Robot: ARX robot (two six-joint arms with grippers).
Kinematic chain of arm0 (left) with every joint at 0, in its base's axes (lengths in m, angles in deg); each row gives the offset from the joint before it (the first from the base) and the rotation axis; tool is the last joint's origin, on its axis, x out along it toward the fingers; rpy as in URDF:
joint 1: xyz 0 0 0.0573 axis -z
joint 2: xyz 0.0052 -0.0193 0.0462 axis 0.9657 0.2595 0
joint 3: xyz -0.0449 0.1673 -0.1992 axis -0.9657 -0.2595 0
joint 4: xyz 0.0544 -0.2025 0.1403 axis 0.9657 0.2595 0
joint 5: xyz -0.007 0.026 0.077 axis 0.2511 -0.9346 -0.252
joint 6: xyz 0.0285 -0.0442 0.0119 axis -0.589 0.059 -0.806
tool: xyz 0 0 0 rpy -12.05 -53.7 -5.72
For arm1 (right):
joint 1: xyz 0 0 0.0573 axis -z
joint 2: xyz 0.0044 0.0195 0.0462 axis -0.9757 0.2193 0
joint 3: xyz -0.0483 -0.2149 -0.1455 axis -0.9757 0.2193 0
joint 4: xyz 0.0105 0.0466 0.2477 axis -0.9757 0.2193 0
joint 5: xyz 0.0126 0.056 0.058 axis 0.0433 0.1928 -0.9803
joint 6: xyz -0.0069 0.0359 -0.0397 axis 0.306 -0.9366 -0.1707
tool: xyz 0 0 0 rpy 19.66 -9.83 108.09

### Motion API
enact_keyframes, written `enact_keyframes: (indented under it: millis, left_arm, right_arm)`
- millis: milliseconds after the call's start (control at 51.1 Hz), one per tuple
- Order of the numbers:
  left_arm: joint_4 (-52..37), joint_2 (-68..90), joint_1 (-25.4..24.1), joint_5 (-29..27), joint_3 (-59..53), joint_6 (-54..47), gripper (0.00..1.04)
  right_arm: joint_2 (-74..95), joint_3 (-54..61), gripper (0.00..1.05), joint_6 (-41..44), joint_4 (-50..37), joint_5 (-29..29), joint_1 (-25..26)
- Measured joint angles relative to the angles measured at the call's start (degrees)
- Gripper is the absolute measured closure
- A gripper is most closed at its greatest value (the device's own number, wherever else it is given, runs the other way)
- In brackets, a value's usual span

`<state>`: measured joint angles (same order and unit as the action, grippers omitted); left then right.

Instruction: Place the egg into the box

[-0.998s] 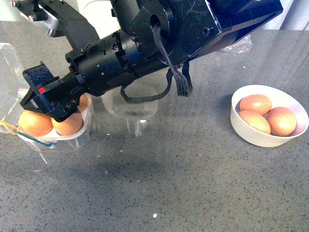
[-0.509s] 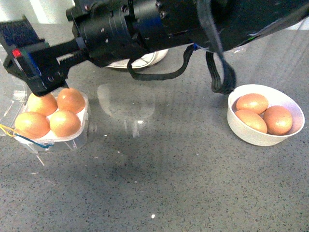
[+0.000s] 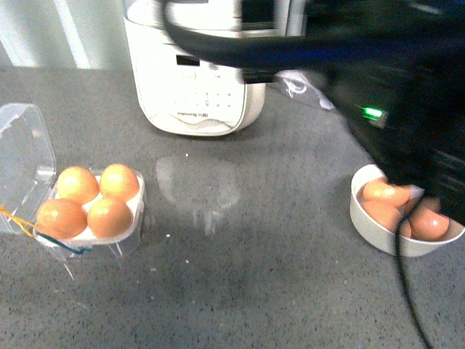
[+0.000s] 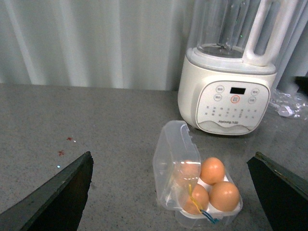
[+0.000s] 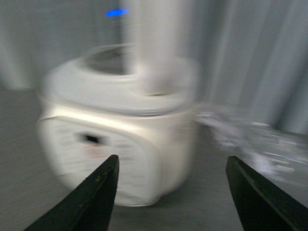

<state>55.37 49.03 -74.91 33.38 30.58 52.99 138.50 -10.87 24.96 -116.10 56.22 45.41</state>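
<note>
Sitting in the box (image 3: 139,218), the egg (image 3: 78,184) is one of four matching orange-brown ones that fill all four hollows. You really can't pick it out from the others by looks. The box is on the left side of the grey table (image 3: 254,283). Its clear lid (image 3: 25,156) is swung open and standing up on the outer side, and a yellow and blue band (image 3: 29,234) hangs off the front corner.

Your left gripper (image 4: 171,155) is spread wide with nothing in it. In the left wrist view the two dark fingers (image 4: 57,192) sit at either edge, the box is on the table between them, and nothing is touching it. The right gripper (image 5: 171,159) is also wide apart and empty. That view is smeared, so all you get past the fingers is the white blender (image 5: 115,125).

From the front, the blender stands at the back of the table, behind and to the right of the box. There's a crumpled clear plastic bag (image 3: 298,83) just beside it. The white bowl (image 3: 367,229) is well off to the right with three more eggs (image 3: 385,193) showing in it. A dark blurry arm (image 3: 407,109) with a green light cuts across the top right and covers part of that bowl.
</note>
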Motion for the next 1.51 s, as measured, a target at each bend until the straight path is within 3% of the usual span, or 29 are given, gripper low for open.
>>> enact_keyframes:
  millis: [78, 176, 352, 685, 1076, 1174, 1506]
  left_arm:
    - [0.0, 0.0, 0.0, 0.0, 0.0, 0.0, 0.07]
    - [0.0, 0.0, 0.0, 0.2, 0.0, 0.0, 0.07]
    - [0.0, 0.0, 0.0, 0.2, 0.0, 0.0, 0.07]
    - [0.0, 0.0, 0.0, 0.2, 0.0, 0.0, 0.07]
    - [0.0, 0.0, 0.0, 0.2, 0.0, 0.0, 0.07]
    - [0.0, 0.0, 0.0, 0.2, 0.0, 0.0, 0.07]
    - [0.0, 0.0, 0.0, 0.2, 0.0, 0.0, 0.07]
  right_arm:
    - [-5.0, 7.2, 0.55, 0.1, -4.1, 1.7, 3.1]
    - [-11.9, 17.2, 0.77, 0.2, -5.2, -1.6, 8.1]
    - [-19.8, 25.5, 1.02, 0.4, -4.9, -7.2, 12.0]
    - [-40.0, 37.1, 1.02, 0.5, 3.9, -16.0, 21.4]
    - [-57.5, 41.3, 1.02, 0.5, 17.1, -20.7, 26.4]
    - [-61.8, 41.9, 1.02, 0.5, 20.8, -25.4, 30.1]
    - [-74.4, 42.5, 1.02, 0.5, 32.0, -25.9, 31.8]
